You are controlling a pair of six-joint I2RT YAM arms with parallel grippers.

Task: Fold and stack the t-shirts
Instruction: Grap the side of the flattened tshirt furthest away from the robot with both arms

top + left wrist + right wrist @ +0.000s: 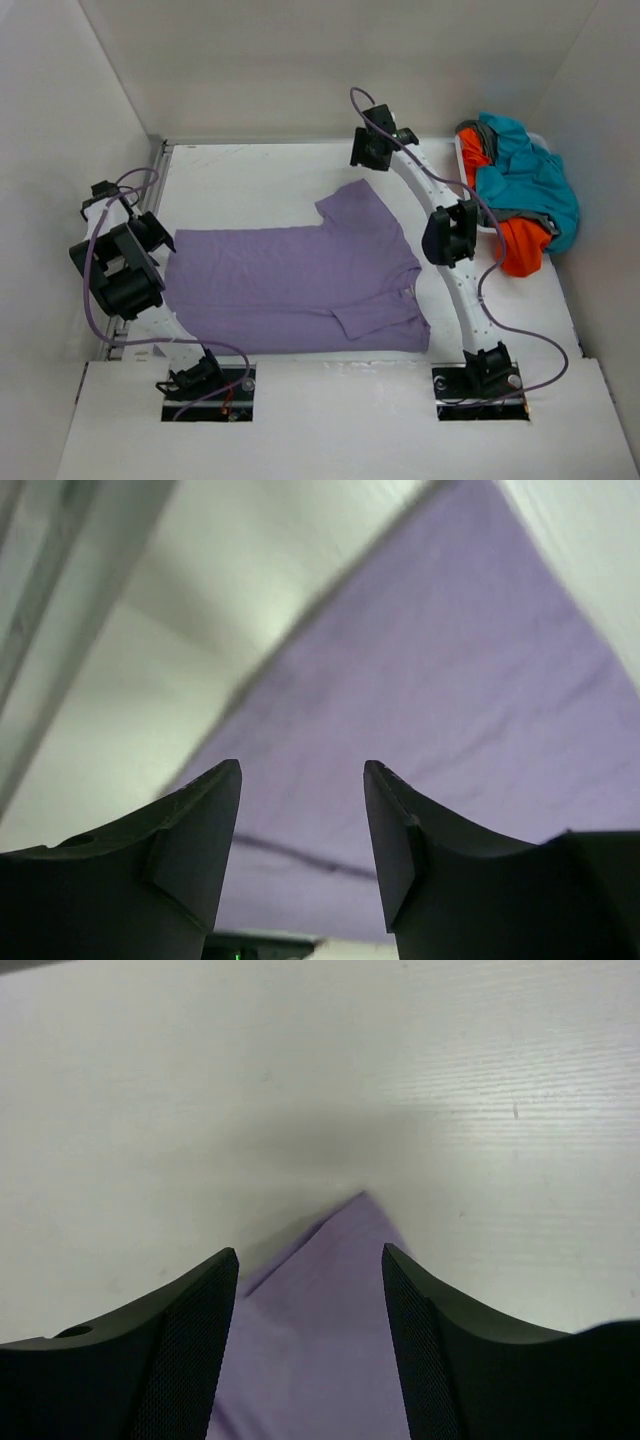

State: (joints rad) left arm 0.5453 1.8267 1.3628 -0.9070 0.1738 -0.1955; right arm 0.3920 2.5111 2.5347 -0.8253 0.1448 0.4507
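Purple shirt (pixel 290 285) flat mid-frame on counter (pixel 250 170), long axis left-right; left fingers (pixel 190 850) spread, empty, just off left hem; right fingers (pixel 190 1340) spread, empty, above upper sleeve tip.

- White table (pixel 250 180): flat and matte, filling the centre of the top view. Faint streaks of grain show on it in the right wrist view.
- White mesh basket (pixel 463 165): at about 2 o'clock on the table, close to the right wall. Only part of its rim shows.
- Back wall (pixel 330 60): plain white, at 12 o'clock along the table's far edge.
- Left wall (pixel 60 100): plain white, at 9 to 10 o'clock.
- Right wall (pixel 610 150): plain white, at 3 o'clock.
- Metal rail (pixel 157 165): grey, at about 10 o'clock, between the table's left edge and the left wall.
- White front board (pixel 340 430): at 6 o'clock across the near side, with dark rectangular openings at 7 and 5 o'clock.
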